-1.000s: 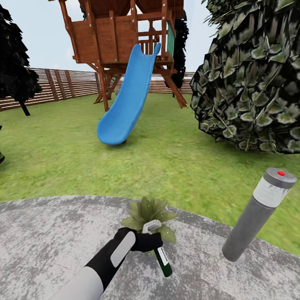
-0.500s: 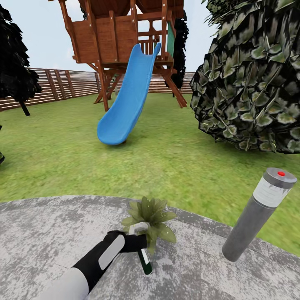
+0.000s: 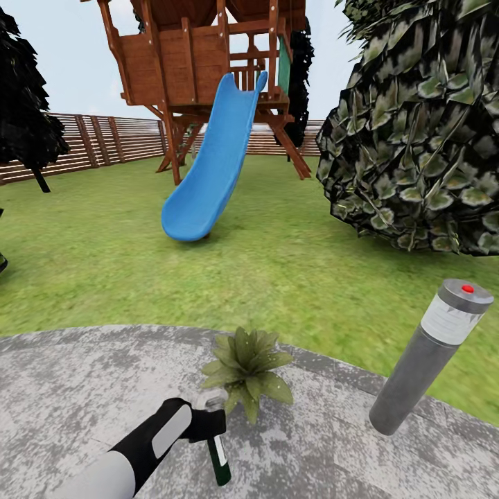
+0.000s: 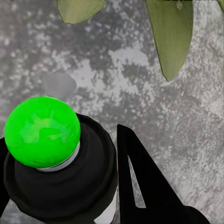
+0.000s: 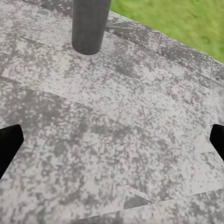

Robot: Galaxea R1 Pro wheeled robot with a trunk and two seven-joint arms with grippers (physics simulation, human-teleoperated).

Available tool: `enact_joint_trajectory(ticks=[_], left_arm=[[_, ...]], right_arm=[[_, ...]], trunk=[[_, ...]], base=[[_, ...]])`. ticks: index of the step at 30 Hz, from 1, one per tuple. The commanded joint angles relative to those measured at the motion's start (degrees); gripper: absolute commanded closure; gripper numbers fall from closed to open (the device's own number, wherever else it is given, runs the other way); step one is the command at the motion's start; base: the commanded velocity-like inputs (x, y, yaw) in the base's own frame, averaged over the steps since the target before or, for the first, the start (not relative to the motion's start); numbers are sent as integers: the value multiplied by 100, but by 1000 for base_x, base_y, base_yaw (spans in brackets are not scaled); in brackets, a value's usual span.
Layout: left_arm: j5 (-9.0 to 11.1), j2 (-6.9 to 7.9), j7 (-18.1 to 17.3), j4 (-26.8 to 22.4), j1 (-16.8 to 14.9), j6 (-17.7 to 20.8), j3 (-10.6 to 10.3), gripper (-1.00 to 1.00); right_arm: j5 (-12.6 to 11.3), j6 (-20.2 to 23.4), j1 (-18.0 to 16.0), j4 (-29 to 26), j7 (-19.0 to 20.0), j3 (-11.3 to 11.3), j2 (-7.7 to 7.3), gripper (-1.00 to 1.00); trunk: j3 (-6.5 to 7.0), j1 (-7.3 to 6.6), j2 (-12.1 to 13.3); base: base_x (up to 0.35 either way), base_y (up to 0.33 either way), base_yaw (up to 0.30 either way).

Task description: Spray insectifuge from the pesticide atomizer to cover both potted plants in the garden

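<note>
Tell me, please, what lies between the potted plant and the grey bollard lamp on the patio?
In the head view, only bare mottled paving lies between the potted plant and the bollard lamp; nothing stands there.

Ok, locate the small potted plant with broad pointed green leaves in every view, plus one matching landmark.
Head view: potted plant low centre, on the mottled grey paving beyond the left gripper.
Left wrist view: two leaf tips over the paving, past the held dark spray bottle.
Right wrist view: grey bollard lamp's base instead.
Shared landmark: that paving.
</note>
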Motion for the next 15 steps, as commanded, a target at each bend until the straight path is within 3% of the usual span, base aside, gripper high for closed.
enact_joint_trajectory(ticks=[1,10,15], left_arm=[[-3,-3,-2,-9,1,-17,-7,100],[-2,81,44,-563,-2,-499,37,100],[32,-7,15,-534,0,-436,-8,100]], right_arm=[[0,0,0,0,0,0,0,-100],[0,0,0,0,0,1,0,-100],[0,0,0,-69,7,0,0,-100]], trunk=[[0,0,0],[0,0,0],[0,0,0]], base=[[0,0,0],[0,0,0],[0,0,-10]])
